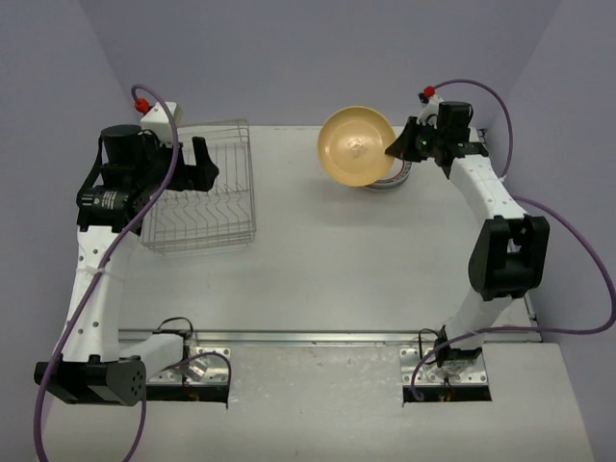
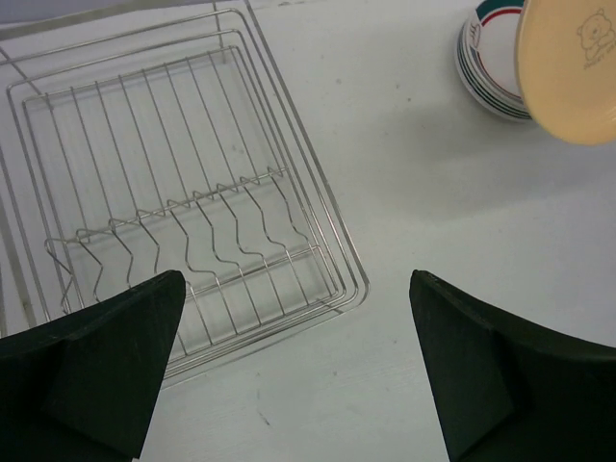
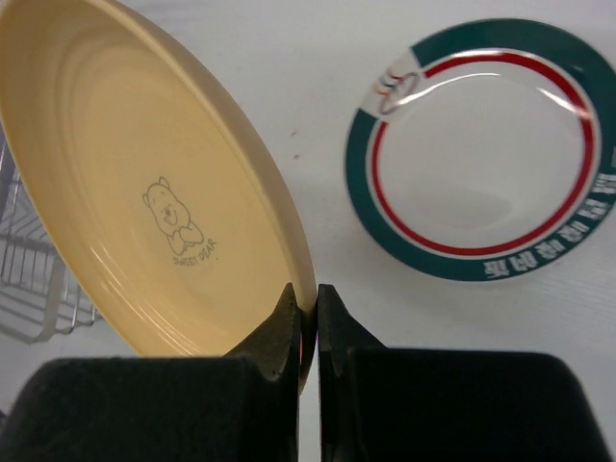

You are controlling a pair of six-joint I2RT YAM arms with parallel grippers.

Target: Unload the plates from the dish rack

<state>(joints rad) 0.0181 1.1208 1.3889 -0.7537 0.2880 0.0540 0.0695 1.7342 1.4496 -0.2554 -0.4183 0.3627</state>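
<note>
The tan plate (image 3: 144,192) (a bear print at its centre) is gripped by the rim in the right end effector (image 3: 308,300), whose jaws are closed to a narrow gap on it. It is held tilted above the bench (image 1: 327,269), partly over the stack (image 3: 481,144) of teal- and red-banded plates set at the far right. The stack appears to be several plates deep. The left end effector (image 2: 294,289) is spread wide, nothing gripped, above the rack (image 1: 217,197) at far left.
</note>
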